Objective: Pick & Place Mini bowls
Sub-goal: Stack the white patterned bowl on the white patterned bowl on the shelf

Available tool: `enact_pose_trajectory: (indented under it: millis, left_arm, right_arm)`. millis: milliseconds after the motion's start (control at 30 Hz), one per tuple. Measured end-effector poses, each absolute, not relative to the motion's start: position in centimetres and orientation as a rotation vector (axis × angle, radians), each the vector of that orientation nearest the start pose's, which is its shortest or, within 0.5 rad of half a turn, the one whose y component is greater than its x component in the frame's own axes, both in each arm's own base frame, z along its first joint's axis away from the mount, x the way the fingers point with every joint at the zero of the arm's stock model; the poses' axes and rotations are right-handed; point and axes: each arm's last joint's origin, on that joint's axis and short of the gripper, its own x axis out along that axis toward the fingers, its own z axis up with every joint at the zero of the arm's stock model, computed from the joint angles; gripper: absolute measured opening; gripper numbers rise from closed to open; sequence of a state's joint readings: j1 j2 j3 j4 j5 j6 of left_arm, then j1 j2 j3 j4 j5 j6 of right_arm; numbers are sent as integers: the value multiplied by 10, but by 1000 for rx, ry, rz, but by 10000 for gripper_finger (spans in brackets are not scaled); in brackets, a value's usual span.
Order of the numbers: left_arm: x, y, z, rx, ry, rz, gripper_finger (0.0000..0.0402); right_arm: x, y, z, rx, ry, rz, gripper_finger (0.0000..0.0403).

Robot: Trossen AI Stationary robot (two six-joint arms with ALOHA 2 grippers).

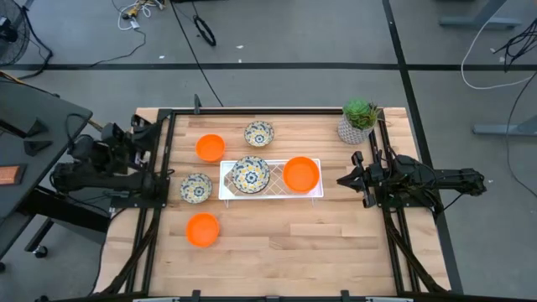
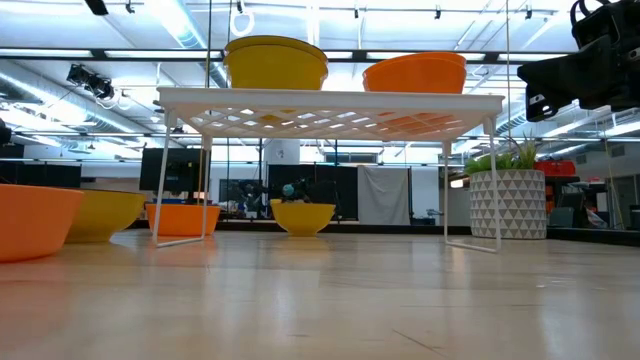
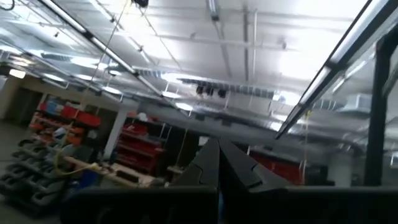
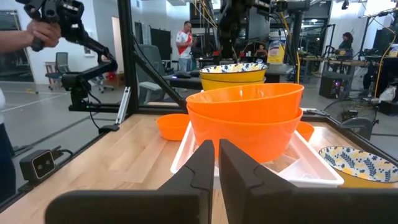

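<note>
Right pincer (image 4: 216, 163), fingers nearly closed and empty, faces the orange bowls (image 4: 246, 118) stacked straight ahead, nearer than the closed left pincer (image 1: 159, 178).

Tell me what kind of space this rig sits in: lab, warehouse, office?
Probably an open robotics lab or workshop. Bare grey floor with loose cables around the wooden table, storage shelves with red bins under an exposed industrial ceiling, and people at workbenches in the background.
</note>
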State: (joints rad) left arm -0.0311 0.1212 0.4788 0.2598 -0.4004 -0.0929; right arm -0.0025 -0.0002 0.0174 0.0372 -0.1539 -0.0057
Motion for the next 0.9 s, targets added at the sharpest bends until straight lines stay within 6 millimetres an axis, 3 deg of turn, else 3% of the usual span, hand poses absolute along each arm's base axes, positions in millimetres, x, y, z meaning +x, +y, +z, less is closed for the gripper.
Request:
enact_pose_trajectory:
  millis: [500,900]
  left_arm:
    - [87,10,394,-168,-411,387,1]
    - [102,16,447,-108,-322,387,1]
  right_arm:
    - [96,4,173,-10,-55,151,27]
    - [96,4,173,-10,-55,151,27]
